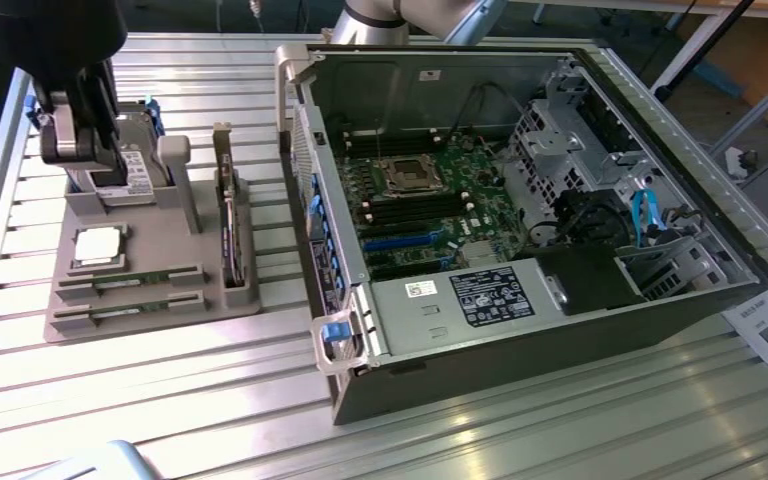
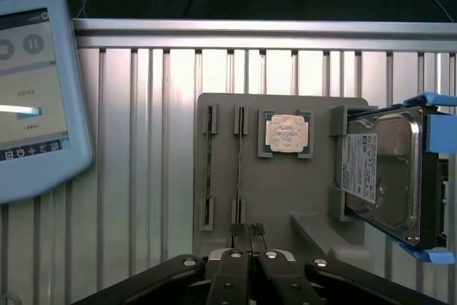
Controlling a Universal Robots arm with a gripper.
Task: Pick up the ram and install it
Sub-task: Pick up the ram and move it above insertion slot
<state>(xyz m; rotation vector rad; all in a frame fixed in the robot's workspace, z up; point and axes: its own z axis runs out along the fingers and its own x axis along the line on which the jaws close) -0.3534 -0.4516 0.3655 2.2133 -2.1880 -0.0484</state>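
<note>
Two ram sticks stand on edge in the slots of a grey holder (image 1: pixel 157 330); one ram stick (image 1: pixel 128 277) lies nearer the holder's middle, the other ram stick (image 1: pixel 128 312) by its outer edge. In the wrist view they are thin dark lines, ram (image 2: pixel 238 169) and ram (image 2: pixel 208 169). My gripper (image 1: pixel 80 165) hangs above the holder's far end, by the hard drive. Its black fingers (image 2: pixel 239 233) are pressed together, shut with nothing between them, just off the end of the inner ram slot. The open computer case (image 1: pixel 344 60) shows its motherboard (image 1: pixel 471 215).
The holder also carries a silvery processor chip (image 2: pixel 287 133), a blue-framed hard drive (image 2: pixel 382 173) and a tall dark expansion card (image 1: pixel 231 230). A light blue tablet (image 2: pixel 36 91) lies on the slatted metal table (image 1: pixel 131 400). Dark memory slots (image 1: pixel 404 205) flank the processor socket (image 1: pixel 411 175).
</note>
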